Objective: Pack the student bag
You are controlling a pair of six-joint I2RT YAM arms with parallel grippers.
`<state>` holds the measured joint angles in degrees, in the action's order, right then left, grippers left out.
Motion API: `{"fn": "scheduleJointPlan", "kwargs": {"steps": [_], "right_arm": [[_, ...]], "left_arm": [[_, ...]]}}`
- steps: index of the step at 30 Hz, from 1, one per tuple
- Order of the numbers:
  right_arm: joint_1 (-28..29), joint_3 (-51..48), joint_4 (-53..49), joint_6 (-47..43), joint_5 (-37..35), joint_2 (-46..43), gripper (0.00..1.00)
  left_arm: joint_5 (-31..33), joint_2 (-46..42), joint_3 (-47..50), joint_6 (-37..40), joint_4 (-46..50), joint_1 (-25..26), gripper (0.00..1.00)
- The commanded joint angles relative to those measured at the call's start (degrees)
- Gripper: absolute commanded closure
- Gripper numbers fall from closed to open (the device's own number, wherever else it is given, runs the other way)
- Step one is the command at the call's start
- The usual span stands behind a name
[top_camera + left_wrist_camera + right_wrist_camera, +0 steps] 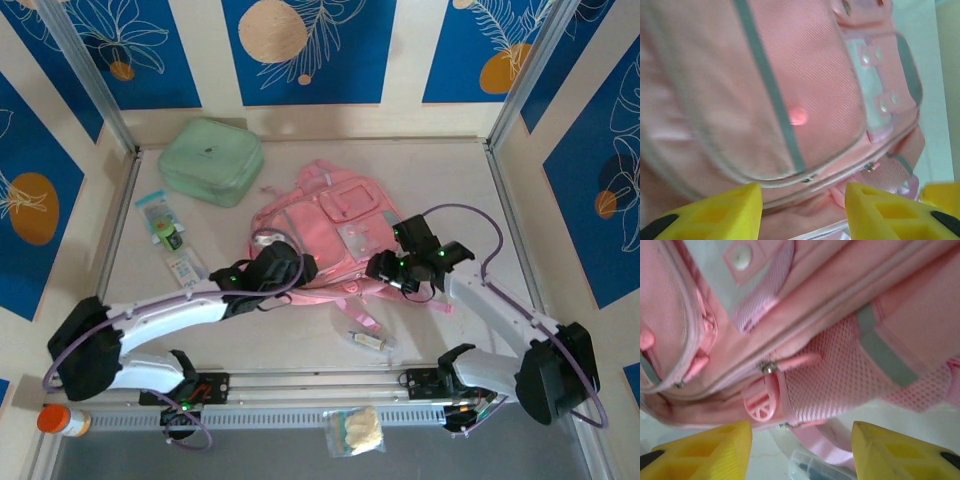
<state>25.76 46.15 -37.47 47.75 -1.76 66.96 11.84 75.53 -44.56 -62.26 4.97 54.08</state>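
Note:
The student bag (335,215) is a pink backpack lying flat in the middle of the table, front pockets up. My left gripper (300,268) stands open at its near left edge. In the left wrist view the yellow fingers (720,212) are spread, and the bag's zipped seam (810,177) lies just beyond them with nothing clamped. My right gripper (385,268) is open at the near right corner. In the right wrist view its fingers (715,450) flank the mesh side pocket (840,375) and a round pink zip tag (759,405).
A mint-green zip case (210,160) sits at the back left. Two small packets (165,225) lie left of the bag. A small clear tube (368,340) rests in front of it, beside a pink strap (820,445). An orange-capped bottle (62,420) and a plastic pouch (355,430) lie at the near rail.

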Motion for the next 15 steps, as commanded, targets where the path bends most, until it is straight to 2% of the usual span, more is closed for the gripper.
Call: {"fn": "scheduleJointPlan", "kwargs": {"steps": [1,8,12,15], "right_arm": [[-1.86,2.94,2.73,3.17,5.12,3.59,0.44],[-4.12,4.31,7.12,7.17,4.95,10.11,0.46],[-6.23,3.62,11.35,8.31,7.30,12.38,0.52],[-6.30,4.82,11.33,7.58,5.65,14.82,0.54]], "left_arm": [[-2.90,3.88,-3.36,3.89,-1.81,1.84,0.54],[-3.66,7.35,-3.75,4.89,-2.33,3.08,0.56],[-4.21,7.68,-3.34,5.33,-1.59,3.89,0.58],[-4.30,8.29,-2.76,5.86,-1.44,4.52,0.62]]}}
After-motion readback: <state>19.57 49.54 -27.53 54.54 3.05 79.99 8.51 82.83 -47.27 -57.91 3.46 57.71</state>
